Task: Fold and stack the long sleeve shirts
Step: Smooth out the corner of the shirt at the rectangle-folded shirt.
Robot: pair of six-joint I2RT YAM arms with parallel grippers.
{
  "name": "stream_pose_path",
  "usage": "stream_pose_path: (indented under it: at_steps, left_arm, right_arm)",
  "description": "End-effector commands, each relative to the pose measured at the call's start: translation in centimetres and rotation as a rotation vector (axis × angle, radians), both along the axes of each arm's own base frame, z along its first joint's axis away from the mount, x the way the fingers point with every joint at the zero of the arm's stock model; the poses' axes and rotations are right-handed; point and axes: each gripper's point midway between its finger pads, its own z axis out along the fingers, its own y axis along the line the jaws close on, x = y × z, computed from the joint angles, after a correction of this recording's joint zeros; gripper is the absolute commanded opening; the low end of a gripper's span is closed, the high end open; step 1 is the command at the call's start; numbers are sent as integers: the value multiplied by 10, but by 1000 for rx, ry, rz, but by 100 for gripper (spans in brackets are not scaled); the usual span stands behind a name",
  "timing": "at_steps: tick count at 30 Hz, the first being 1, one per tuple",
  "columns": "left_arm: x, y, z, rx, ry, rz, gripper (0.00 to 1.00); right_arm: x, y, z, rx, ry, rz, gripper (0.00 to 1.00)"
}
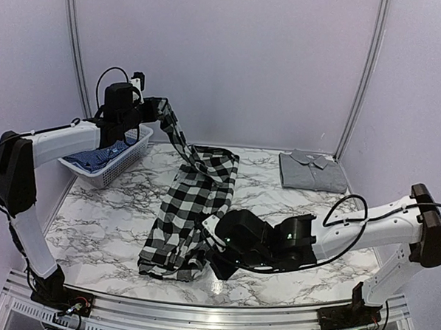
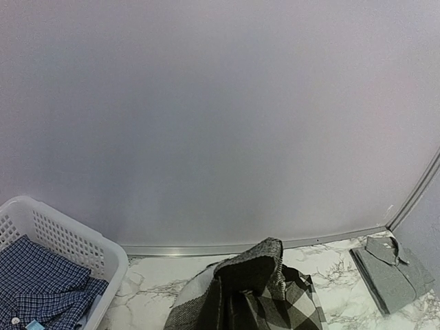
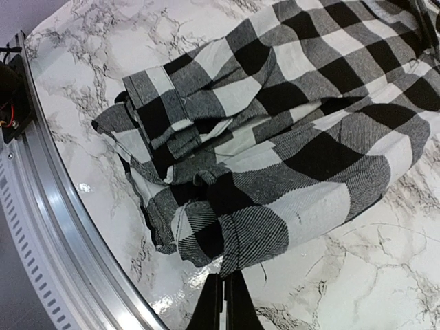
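A black-and-white checked long sleeve shirt (image 1: 191, 200) lies crumpled lengthwise on the marble table (image 1: 99, 218). One end of it is lifted toward the back left, where my left gripper (image 1: 152, 111) is shut on it above the basket's edge. In the left wrist view the held cloth (image 2: 265, 285) bunches at the bottom edge and the dark fingertips show in it. My right gripper (image 3: 225, 277) sits low at the shirt's near end, with its fingers (image 3: 210, 302) pressed together on the hem (image 3: 237, 251). From above, that right gripper (image 1: 217, 262) is at the shirt's front right corner.
A white mesh basket (image 1: 124, 160) at the back left holds a blue checked shirt (image 2: 41, 285). A folded grey shirt (image 1: 310, 171) lies at the back right. The metal rail (image 3: 75, 247) of the table's front edge runs close to my right gripper. Walls close off the back.
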Motion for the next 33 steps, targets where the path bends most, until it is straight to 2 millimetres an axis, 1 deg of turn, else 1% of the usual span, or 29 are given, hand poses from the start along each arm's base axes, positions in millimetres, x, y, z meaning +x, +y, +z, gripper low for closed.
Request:
stream_pose_path:
  at_steps: [1, 3, 4, 5, 6, 8, 10, 11, 12, 13, 15, 17, 19, 20, 22, 23, 25, 26, 27, 29, 31, 33]
  left_arm:
    - [5, 1, 14, -27, -31, -3, 0]
    - [5, 1, 13, -30, -28, -6, 0]
    - [5, 0, 14, -31, -29, -8, 0]
    - [6, 1, 13, -34, -28, -8, 0]
    - [6, 0, 14, -35, -29, -9, 0]
    - [6, 0, 13, -37, -28, -10, 0]
    - [6, 0, 13, -40, -26, -13, 0]
    - [5, -1, 12, -43, -23, -19, 0]
    - [5, -2, 11, -44, -20, -29, 0]
    - [4, -4, 9, -51, -14, -38, 0]
    - [1, -7, 6, -59, -5, -55, 0]
    - [0, -8, 1, -67, 7, -61, 0]
    - [0, -10, -2, -72, 14, -73, 0]
    - [0, -11, -2, -73, 15, -82, 0]
    - [0, -13, -3, -76, 18, -90, 0]
    - [0, -13, -3, -78, 18, -92, 0]
    - [0, -14, -3, -79, 17, -98, 0]
    - [0, -15, -3, -80, 16, -100, 0]
    - [0, -15, -3, -82, 17, -102, 0]
    - [0, -15, -2, -81, 15, -102, 0]
    - [0, -15, -2, -81, 15, -101, 0]
    - [0, -15, -1, -80, 13, -102, 0]
  right_arm:
    - [-2, 6, 32, 13, 11, 1, 0]
    - [3, 8, 36, 2, 19, -8, 0]
    - [9, 8, 38, -2, 29, -25, 0]
    - [14, 10, 44, 2, 44, -34, 0]
    - [16, 9, 45, -3, 52, -38, 0]
    - [29, 12, 62, 34, 62, -54, 0]
    - [39, 12, 75, 55, 71, -65, 0]
    - [43, 13, 79, 55, 77, -68, 0]
    - [46, 14, 78, 43, 85, -69, 0]
    - [48, 14, 74, 23, 94, -71, 0]
    - [48, 17, 58, -21, 119, -63, 0]
    - [41, 20, 40, -47, 172, -45, 0]
    - [32, 20, 28, -60, 234, -33, 0]
    - [28, 17, 23, -69, 257, -42, 0]
    - [22, 3, 12, -100, 292, -72, 0]
    - [19, -8, 3, -124, 308, -96, 0]
    - [12, -37, -18, -184, 333, -156, 0]
    - [10, -58, -35, -239, 331, -203, 0]
    - [9, -71, -44, -266, 330, -240, 0]
    - [5, -90, -58, -295, 320, -295, 0]
    - [-4, -93, -69, -293, 336, -298, 0]
    - [-16, -84, -75, -301, 333, -262, 0]
